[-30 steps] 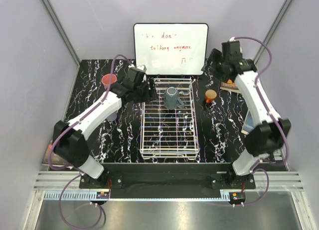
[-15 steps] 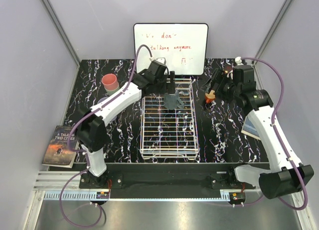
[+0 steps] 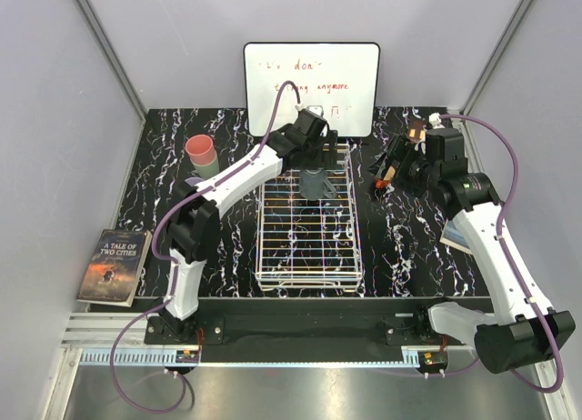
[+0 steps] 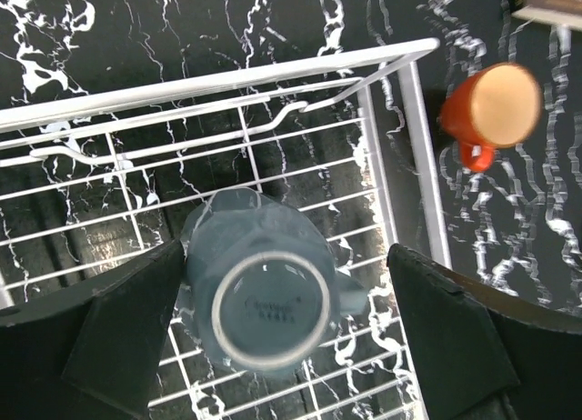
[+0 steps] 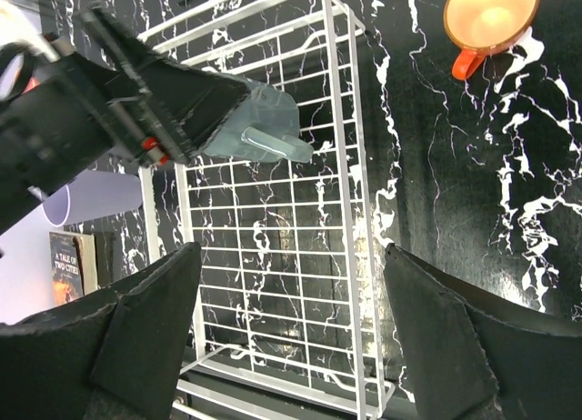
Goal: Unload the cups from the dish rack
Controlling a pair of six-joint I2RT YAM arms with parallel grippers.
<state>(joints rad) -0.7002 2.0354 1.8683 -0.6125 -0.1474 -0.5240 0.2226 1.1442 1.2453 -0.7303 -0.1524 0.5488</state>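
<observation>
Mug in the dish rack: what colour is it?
The mug is blue-grey, clearest in the left wrist view.

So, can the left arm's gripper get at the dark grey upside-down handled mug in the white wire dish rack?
Probably yes: the left gripper hangs open directly above the mug, one finger each side, nothing between.

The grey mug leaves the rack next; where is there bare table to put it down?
Right of the dish rack, nearer than the orange cup, the tabletop is bare. Left of the rack's near half looks bare too, though the left arm hides part. The far end around the grey mug is crowded.
</observation>
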